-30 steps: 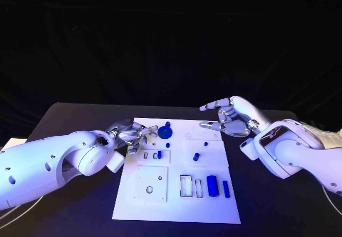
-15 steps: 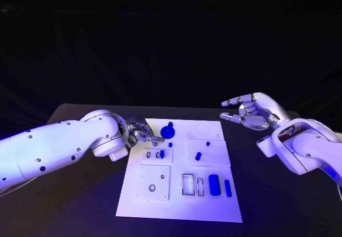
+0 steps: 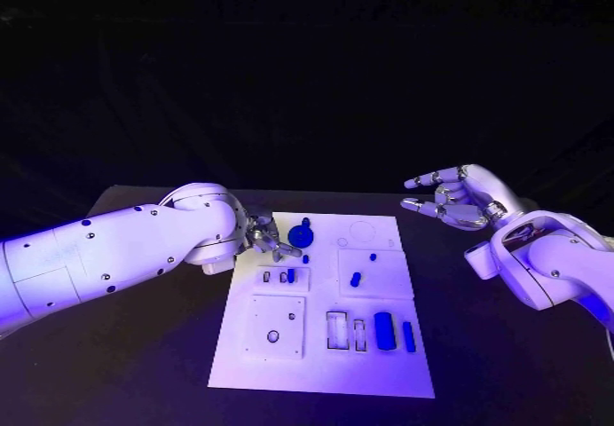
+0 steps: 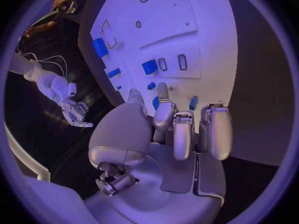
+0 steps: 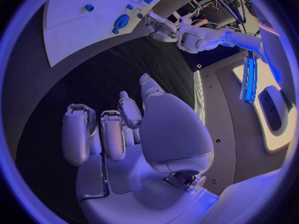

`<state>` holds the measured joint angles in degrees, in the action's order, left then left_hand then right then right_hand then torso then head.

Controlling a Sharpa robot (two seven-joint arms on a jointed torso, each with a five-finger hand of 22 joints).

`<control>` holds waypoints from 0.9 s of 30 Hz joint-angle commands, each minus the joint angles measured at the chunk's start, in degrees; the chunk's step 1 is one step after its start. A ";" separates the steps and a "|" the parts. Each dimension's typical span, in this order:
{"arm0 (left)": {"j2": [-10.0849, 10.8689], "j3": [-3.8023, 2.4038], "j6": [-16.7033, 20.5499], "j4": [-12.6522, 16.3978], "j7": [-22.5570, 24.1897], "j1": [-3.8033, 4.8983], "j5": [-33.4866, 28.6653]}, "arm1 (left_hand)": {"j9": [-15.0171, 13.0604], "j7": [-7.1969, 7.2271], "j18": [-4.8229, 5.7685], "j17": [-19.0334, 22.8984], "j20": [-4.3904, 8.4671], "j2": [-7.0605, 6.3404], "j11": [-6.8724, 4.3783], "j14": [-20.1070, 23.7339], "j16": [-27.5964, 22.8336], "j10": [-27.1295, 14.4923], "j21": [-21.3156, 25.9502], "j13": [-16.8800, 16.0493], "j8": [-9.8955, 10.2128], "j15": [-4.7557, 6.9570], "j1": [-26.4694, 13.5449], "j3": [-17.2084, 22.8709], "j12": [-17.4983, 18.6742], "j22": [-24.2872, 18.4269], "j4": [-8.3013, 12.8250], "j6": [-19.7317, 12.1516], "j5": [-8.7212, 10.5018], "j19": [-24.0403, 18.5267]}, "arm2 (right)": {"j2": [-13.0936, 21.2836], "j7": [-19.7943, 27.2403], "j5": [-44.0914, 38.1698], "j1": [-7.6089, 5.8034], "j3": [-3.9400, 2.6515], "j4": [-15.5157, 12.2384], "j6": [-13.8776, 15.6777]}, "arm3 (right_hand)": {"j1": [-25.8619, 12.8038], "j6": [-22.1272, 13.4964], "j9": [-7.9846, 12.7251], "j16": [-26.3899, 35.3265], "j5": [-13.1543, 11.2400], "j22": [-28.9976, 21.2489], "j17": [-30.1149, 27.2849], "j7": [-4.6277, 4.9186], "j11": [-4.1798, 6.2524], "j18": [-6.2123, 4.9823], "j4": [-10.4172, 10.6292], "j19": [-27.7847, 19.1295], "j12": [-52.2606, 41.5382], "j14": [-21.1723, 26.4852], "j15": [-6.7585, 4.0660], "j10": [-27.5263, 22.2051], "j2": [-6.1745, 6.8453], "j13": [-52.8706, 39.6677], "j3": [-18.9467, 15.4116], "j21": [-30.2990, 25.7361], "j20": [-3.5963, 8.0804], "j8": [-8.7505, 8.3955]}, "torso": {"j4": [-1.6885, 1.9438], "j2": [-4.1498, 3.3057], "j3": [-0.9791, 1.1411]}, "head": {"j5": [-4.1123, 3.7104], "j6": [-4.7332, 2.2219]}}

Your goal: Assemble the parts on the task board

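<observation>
The white task board [image 3: 320, 355] lies in the middle of the black table. On it are a round blue disc [image 3: 301, 235], a thick blue cylinder [image 3: 384, 325], a blue bar [image 3: 408, 335] and several small blue pegs. My left hand [image 3: 269, 241] hovers at the board's far left edge, just left of the disc; in the left wrist view its fingers [image 4: 181, 129] reach over the board with nothing in them. My right hand [image 3: 451, 200] is raised off the board's far right corner, fingers apart and empty, as the right wrist view also shows [image 5: 124, 129].
Raised white plates with slots and holes sit on the board [image 4: 174, 30], among them a square plate [image 3: 272, 327] at the near left. Bare black table [image 3: 486, 373] surrounds the board. My bulky left forearm [image 3: 115, 253] lies across the table's left side.
My right hand has drawn away from the board's far right corner and moved off to the right. My left arm has swung in, bringing its hand slightly closer to the disc.
</observation>
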<state>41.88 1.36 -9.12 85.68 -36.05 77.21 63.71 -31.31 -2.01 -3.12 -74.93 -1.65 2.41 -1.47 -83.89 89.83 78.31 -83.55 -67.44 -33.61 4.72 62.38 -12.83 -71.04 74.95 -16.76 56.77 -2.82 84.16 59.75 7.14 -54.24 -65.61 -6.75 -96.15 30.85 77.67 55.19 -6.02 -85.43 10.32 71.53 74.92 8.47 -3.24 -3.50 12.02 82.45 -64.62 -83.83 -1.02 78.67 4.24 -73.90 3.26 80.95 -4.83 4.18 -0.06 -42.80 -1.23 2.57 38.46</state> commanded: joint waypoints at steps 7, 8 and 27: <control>-2.20 0.12 -7.22 -1.88 -2.00 0.40 2.12 | -0.77 0.05 0.61 -15.07 0.48 0.27 -0.46 -6.11 0.17 -0.02 -0.22 0.02 -0.59 0.44 -0.99 -1.11 -0.16 3.16 0.02 -0.66 0.17 0.45 | -0.72 -0.46 0.17 0.17 0.04 0.71 -0.07 | 0.19 0.39 -0.08 0.34 0.26 -0.14 7.77 -0.08 -0.07 -0.34 -0.30 -0.46 0.44 -4.41 -0.03 -0.57 -0.44 0.15 0.11 -0.33 -0.08 0.35 | 0.00 -0.07 -0.07 | 0.43 0.50; -2.31 0.13 -7.38 -1.95 -2.03 0.40 2.09 | -0.77 0.05 0.61 -15.07 0.48 0.27 -0.46 -6.11 0.17 -0.02 -0.22 0.02 -0.59 0.44 -0.99 -1.11 -0.16 3.16 0.02 -0.66 0.17 0.45 | -0.76 -0.46 0.16 0.17 0.04 0.77 -0.08 | 0.19 0.39 -0.08 0.34 0.26 -0.14 7.77 -0.08 -0.07 -0.34 -0.30 -0.46 0.44 -4.41 -0.03 -0.57 -0.44 0.15 0.11 -0.33 -0.08 0.35 | 0.00 -0.07 -0.06 | 0.42 0.52; -4.52 0.99 -8.91 -3.35 -2.33 0.40 1.13 | -1.74 0.10 0.65 -15.07 0.56 1.65 -0.51 -6.11 0.17 -0.01 -0.32 -0.14 -1.08 0.48 -1.11 -1.79 -0.24 3.39 0.05 -1.11 0.15 0.50 | -1.94 -1.29 -1.35 0.48 0.20 1.93 -0.81 | -0.34 0.37 -0.05 0.58 0.56 -0.52 7.50 -0.10 -0.05 -0.40 0.02 -0.61 0.83 -4.33 -0.06 -0.75 -0.51 0.49 -0.44 -0.59 -0.01 0.23 | 0.06 -0.07 -0.14 | 0.30 0.81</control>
<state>37.51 2.33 -16.48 82.35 -38.07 77.55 65.48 -33.00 -1.83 -3.12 -74.92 -1.44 3.46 -1.65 -84.08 89.83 78.51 -83.57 -67.60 -34.39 4.91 61.34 -14.29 -71.22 74.93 -16.81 56.14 -2.82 83.94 57.92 6.30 -54.70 -65.20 -6.55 -94.28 30.73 77.50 55.18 -6.01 -85.20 10.55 71.05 74.91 8.47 -3.25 -3.50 12.03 82.04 -64.07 -83.83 -1.02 78.27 4.07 -73.45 3.25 80.73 -4.84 4.18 -0.10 -42.88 -1.38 2.91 39.22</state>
